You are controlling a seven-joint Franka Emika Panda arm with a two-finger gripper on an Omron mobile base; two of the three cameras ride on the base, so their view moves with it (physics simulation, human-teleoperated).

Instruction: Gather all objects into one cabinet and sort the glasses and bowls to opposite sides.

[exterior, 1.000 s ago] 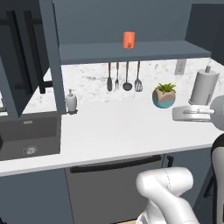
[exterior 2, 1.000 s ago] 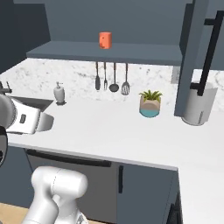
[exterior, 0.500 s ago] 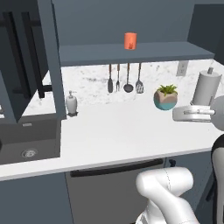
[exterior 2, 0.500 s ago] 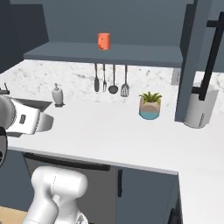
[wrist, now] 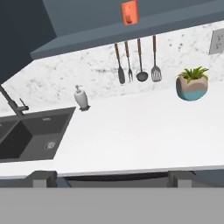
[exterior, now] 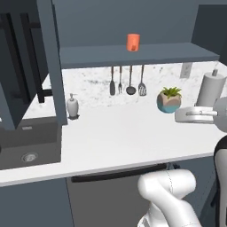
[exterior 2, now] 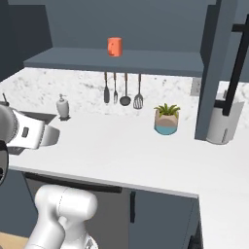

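orange cup (wrist: 130, 12) upright on the shelf (wrist: 175, 19), well above and beyond the empty, wide-open hand (wrist: 107, 178)

- Left base view: set behind the arm on its left, looking forward and down across the white counter (exterior: 115, 133) from mid-range; sink (exterior: 26, 148) at lower left.
- Right base view: set behind on the right, same mid-range downward look; paper towel roll (exterior 2: 222, 124) at right edge.
- Hand view: looks along the gripper (wrist: 111, 177), forward and down over the counter, facing the backsplash.
- Shared by all three: orange cup (exterior: 133, 42) on the shelf, hanging utensils (exterior 2: 121, 90), potted plant (wrist: 191, 83), soap dispenser (wrist: 81, 97).
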